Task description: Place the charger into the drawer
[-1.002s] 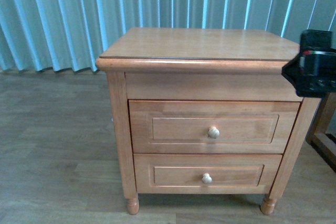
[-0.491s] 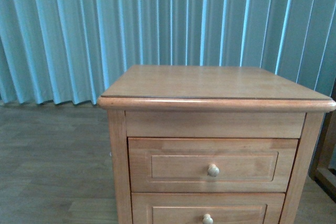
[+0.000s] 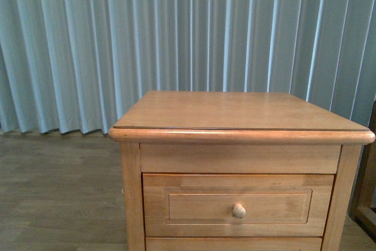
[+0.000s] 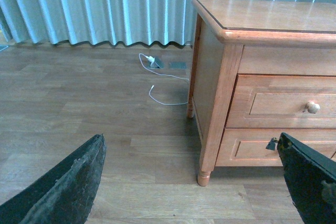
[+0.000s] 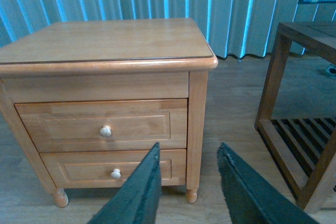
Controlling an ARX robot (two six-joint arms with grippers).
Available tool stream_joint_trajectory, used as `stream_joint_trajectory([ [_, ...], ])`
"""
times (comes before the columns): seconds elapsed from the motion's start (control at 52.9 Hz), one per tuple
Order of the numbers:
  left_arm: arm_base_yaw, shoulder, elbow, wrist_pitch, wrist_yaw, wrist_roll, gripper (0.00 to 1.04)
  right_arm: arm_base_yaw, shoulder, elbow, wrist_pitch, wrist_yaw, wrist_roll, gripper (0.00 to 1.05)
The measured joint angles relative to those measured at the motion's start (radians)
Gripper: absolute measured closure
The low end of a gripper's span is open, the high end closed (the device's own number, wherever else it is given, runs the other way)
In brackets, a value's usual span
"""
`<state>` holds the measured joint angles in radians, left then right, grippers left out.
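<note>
Currently drawer (image 3: pixel 238 205) sits closed, contents hidden.

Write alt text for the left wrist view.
A honey-coloured wooden nightstand with two shut drawers stands on grey wood flooring; a thin white cable lies beside it near pale blue curtains. The open left gripper frames the bottom.

Nightstand (image 3: pixel 235 113): honey wood, smooth satin sheen on top. Drawer (image 3: pixel 238 204) front same wood, knob (image 3: pixel 238 210) paler. Floor (image 4: pixel 79 103): matt grey wood-look planks. Curtain (image 3: pixel 176 33): pleated cloth.
</note>
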<state>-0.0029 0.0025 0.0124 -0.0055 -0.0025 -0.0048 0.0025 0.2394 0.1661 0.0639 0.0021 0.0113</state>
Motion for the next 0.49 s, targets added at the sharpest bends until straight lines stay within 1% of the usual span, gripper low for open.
stream_joint_trajectory([
  [0.038,0.0,0.0,0.0,0.0,0.0,0.0,0.06,0.0,-0.023,-0.01,-0.014,0.0,0.0,0.82],
  [0.094,0.0,0.0,0.0,0.0,0.0,0.0,0.06,0.0,-0.084,-0.022,-0.076,-0.001,-0.002,0.93],
  [0.151,0.0,0.0,0.0,0.0,0.0,0.0,0.06,0.0,-0.126,-0.038,-0.084,-0.003,-0.005,1.03],
  [0.491,0.0,0.0,0.0,0.0,0.001,0.0,0.06,0.0,-0.18,-0.097,-0.076,-0.003,-0.008,1.03],
])
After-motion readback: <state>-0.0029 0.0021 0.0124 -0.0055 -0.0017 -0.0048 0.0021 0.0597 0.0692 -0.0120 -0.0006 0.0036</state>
